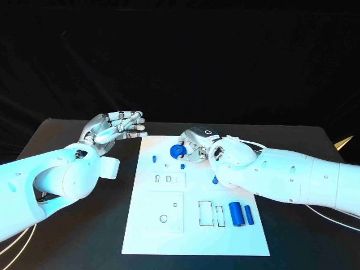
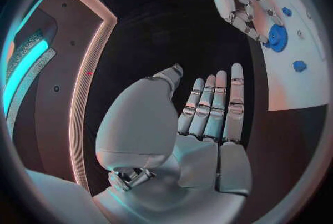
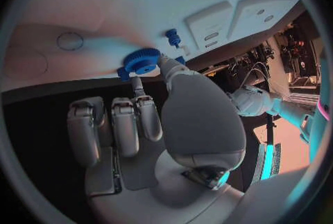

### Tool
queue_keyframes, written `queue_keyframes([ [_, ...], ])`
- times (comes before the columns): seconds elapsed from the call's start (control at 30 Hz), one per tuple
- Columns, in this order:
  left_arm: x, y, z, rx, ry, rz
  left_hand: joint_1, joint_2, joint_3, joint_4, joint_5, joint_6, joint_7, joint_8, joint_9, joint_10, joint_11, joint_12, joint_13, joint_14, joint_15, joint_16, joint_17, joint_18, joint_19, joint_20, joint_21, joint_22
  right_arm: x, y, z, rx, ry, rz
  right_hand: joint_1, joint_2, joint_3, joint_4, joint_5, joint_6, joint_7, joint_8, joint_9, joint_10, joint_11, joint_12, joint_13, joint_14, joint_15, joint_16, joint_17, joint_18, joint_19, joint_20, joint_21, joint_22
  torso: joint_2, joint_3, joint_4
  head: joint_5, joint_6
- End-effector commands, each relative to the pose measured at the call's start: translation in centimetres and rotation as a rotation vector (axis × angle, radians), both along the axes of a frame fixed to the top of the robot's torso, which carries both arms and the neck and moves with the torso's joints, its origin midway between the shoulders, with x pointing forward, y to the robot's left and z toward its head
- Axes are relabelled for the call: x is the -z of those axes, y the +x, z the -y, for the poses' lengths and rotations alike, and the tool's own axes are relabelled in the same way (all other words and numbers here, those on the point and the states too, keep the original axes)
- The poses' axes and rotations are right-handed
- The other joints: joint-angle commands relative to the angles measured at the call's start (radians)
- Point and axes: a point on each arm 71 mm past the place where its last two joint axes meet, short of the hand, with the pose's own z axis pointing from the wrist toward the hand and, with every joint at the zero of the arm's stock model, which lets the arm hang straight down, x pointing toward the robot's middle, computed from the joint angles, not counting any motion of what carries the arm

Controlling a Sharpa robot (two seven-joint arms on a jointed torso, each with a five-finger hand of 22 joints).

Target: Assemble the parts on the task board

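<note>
One white task board [image 1: 198, 225] is seen on one black surface [image 1: 66, 140], in the middle of the frame. One blue gear [image 1: 178, 151] is counted at the board's upper part. Two blue cylinders [image 1: 236, 214] [image 1: 248, 214] are laid side by side at the board's lower right. Three smaller blue pieces are made out on the board: one [image 1: 153, 158] at its upper left, one [image 1: 183, 166] just below the gear, and one [image 1: 216, 180] near the middle. Two hands are counted, the left hand [image 1: 115, 128] and the right hand [image 1: 203, 145].
</note>
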Motion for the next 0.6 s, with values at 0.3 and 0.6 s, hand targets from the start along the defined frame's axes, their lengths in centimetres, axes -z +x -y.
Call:
queue_keyframes([
  [0.3,-0.1,0.0,-0.1,0.008,-0.006,0.006,0.011,-0.001,-0.005,0.0,-0.003,-0.006,0.047,0.002,-0.002,-0.008,-0.001,-0.006,-0.001,-0.01,0.001,0.004,0.001,0.009,-0.004,0.0,0.007,0.001,-1.6,-0.6,2.9,0.027,0.159,0.067,-0.001,0.02,0.002,0.005,0.002,0.0,0.0,-0.004,-0.004,0.008,0.005,-0.001,0.155,0.106,0.004,0.004,0.263,-0.007,0.103,0.003,0.005,0.263,-0.002,0.0027,-0.0072,-0.002,0.008],
  [0.6,0.0,0.2,-0.4,0.001,-0.004,0.005,0.011,-0.001,-0.005,0.0,-0.003,-0.006,0.047,0.002,-0.002,-0.008,-0.001,-0.006,-0.001,-0.01,0.001,0.004,0.001,0.009,-0.004,0.0,0.007,0.001,-3.5,-2.0,8.3,0.06,0.31,-0.025,0.023,0.036,0.025,-0.014,0.003,0.005,0.001,-0.006,-0.007,-0.005,0.006,-0.015,0.143,0.106,0.005,0.004,0.263,-0.007,0.103,0.004,0.005,0.263,-0.01,0.0104,-0.0214,0.002,0.019],
])
